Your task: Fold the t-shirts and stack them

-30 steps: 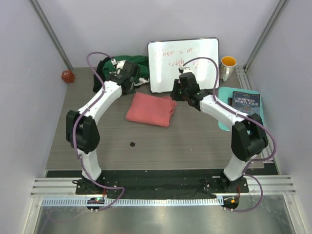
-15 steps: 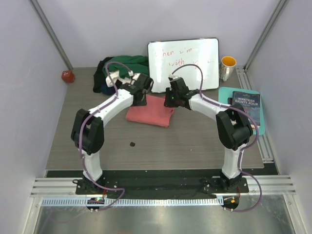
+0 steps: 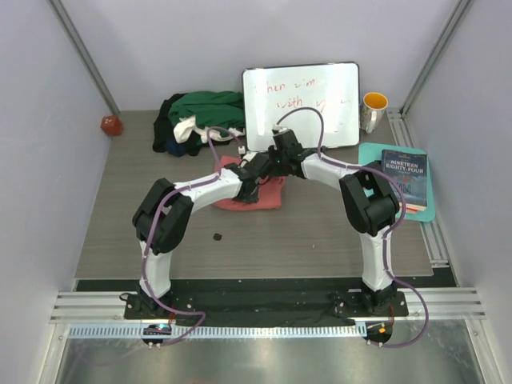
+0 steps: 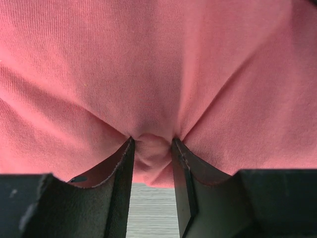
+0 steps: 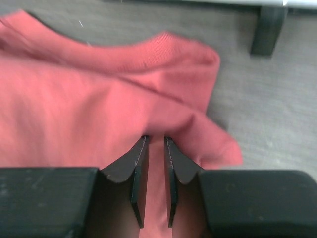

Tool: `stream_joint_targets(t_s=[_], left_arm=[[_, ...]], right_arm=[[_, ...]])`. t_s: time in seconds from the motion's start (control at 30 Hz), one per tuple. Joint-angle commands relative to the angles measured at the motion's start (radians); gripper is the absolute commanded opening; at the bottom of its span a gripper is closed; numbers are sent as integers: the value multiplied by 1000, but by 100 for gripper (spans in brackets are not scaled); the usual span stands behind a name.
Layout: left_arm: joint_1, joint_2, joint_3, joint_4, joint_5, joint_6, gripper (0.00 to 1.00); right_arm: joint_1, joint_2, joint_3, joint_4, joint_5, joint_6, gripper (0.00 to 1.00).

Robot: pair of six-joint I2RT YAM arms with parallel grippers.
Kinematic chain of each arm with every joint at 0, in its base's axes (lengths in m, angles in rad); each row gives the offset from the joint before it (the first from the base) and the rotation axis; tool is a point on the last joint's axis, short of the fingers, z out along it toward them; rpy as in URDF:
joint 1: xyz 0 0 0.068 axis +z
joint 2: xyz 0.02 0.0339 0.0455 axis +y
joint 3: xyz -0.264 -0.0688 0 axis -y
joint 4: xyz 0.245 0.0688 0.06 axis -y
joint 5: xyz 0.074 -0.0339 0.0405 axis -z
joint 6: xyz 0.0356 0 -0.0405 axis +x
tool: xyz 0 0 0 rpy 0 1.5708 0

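Left wrist view: left gripper (image 4: 152,158) clamped on a small tuck of the salmon-pink t-shirt (image 4: 148,64), creases fanning toward 12 o'clock. Right wrist view: right gripper (image 5: 154,148) nearly closed, a strip of the same cloth between the jaws; judged clamped. Top external view: shirt at the centre of the table (image 3: 160,224), both grippers meeting over it. Beyond, at 11 o'clock, heap of remaining t-shirts (image 3: 204,108), green uppermost; whiteboard (image 3: 302,104) at 12 o'clock.

Handling: light, limp knit, likely to sag and drag. Take hold at an edge, through all layers, at two spaced points.

Change from one second earlier: grippers then apart, at the heap and by the whiteboard; now converged on the shirt.
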Motion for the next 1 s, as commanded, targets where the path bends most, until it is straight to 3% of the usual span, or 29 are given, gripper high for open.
stream_joint_targets(t_s=[0.0,0.23,0.6,0.73,0.8,0.93,0.97], left_arm=[[-11,34,-45,22,35,-42,36],[-29,5,-141,20,81,-77,36],[-186,-68,-291,26,109,-164,37],[-223,-173,-321,-4,96,-201,38],[-226,-253,-327,-12,83,-207,45],[-221,-411,-243,-102,-80,-168,54],[-209,-437,-201,-115,-98,-139,62]], right_arm=[[3,33,85,73,29,-24,23],[3,36,123,81,52,-60,24],[3,-110,88,44,46,-77,29],[3,-200,53,-5,45,-82,32],[3,-248,27,-33,51,-67,34],[3,-382,-92,-82,20,30,34],[1,-436,-127,-81,16,50,34]])
